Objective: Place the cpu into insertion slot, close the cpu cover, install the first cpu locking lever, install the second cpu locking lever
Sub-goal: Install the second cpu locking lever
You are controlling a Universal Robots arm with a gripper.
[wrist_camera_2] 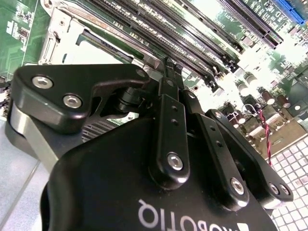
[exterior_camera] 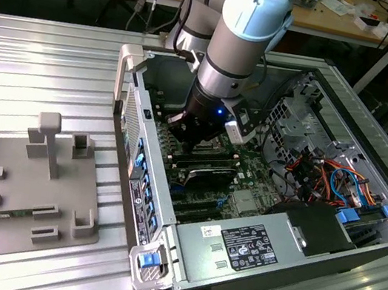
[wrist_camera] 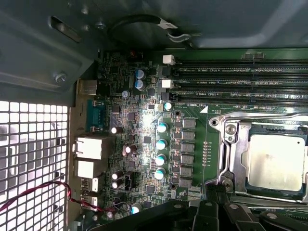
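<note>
The hand (wrist_camera_2: 166, 65) is down inside the open computer case (exterior_camera: 253, 238), low over the motherboard (wrist_camera: 144, 120). In the second wrist view its black fingers (wrist_camera_2: 168, 103) stand pressed together, clenched with no gap and nothing visible between them, their tips at the edge of the silver socket frame beside the long memory slots (wrist_camera_2: 192, 29). In the exterior view the hand (exterior_camera: 196, 139) hangs under the grey and pale blue arm (exterior_camera: 235, 39), over the middle of the board, just beside the row of black memory slots.

In the first wrist view the cpu (wrist_camera: 276, 162) lies flat in the insertion slot (wrist_camera: 250, 185), its dull silver top facing up. The cpu cover (wrist_camera: 231, 159) lies closed around it, the silver frame flat on the socket with the chip showing through its square window. A thin metal lever runs along the frame's edge near the memory slots; whether it is latched I cannot tell. The black linkage of the hand shows at the picture's edge, close to the socket's corner.

Beside the socket stand rows of small capacitors (wrist_camera: 162, 150), and a red wire (wrist_camera: 33, 190) crosses the perforated case wall. Outside the case, toward the exterior view's left, a grey fixture plate (exterior_camera: 21, 190) with raised holders lies on the ribbed metal desk (exterior_camera: 42, 66).
</note>
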